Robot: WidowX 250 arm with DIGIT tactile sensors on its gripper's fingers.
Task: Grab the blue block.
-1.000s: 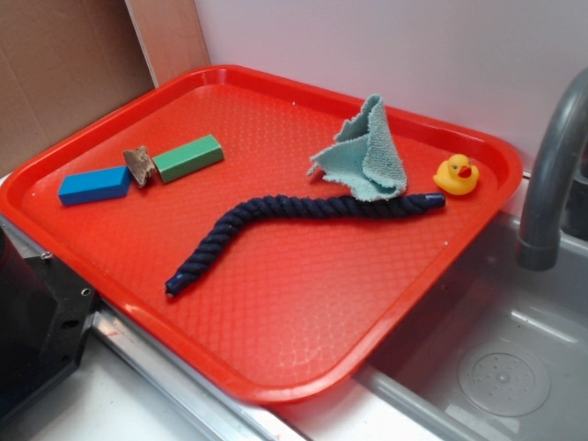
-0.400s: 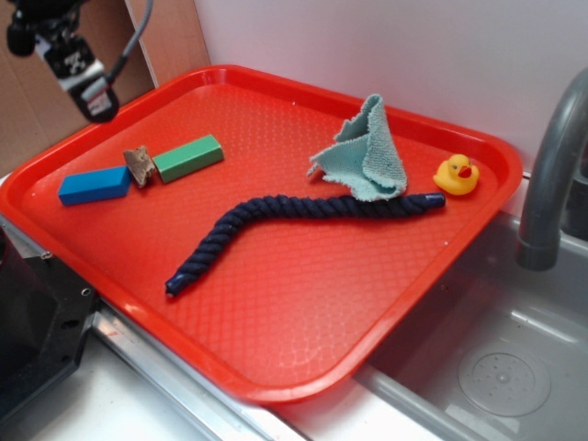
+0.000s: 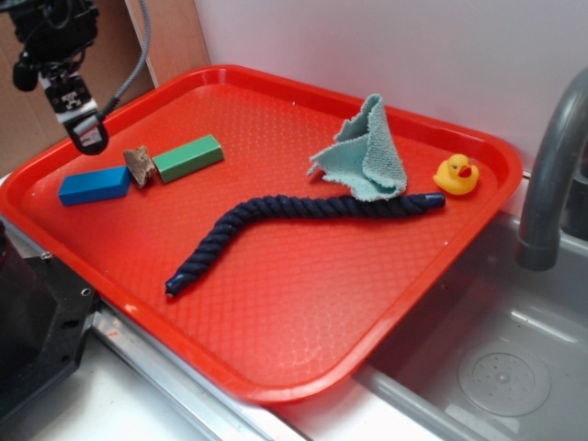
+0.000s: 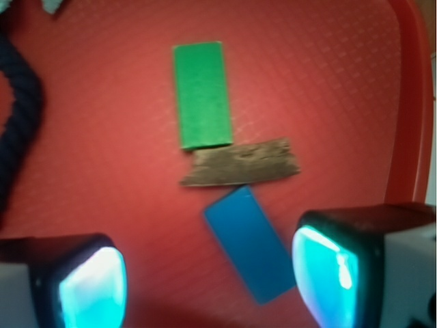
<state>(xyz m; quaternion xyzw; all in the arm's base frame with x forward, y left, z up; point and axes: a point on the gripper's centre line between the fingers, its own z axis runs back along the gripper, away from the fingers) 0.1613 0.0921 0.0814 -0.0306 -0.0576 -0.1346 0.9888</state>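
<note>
Wrist view shows the gripper (image 4: 208,280) spread wide above the blue block (image 4: 249,244), which lies between its fingers, touching a brown chip (image 4: 240,162). Exterior view adds rope (image 3: 294,220), cloth (image 3: 367,152), duck (image 3: 457,175) on the red tray (image 3: 303,331).

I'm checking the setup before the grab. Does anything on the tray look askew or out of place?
Nothing looks spilled or broken. The blue block lies at a slant to the green block, with a rough brown scrap wedged between them, touching the green one. The cloth is crumpled, resting over the rope.
</note>
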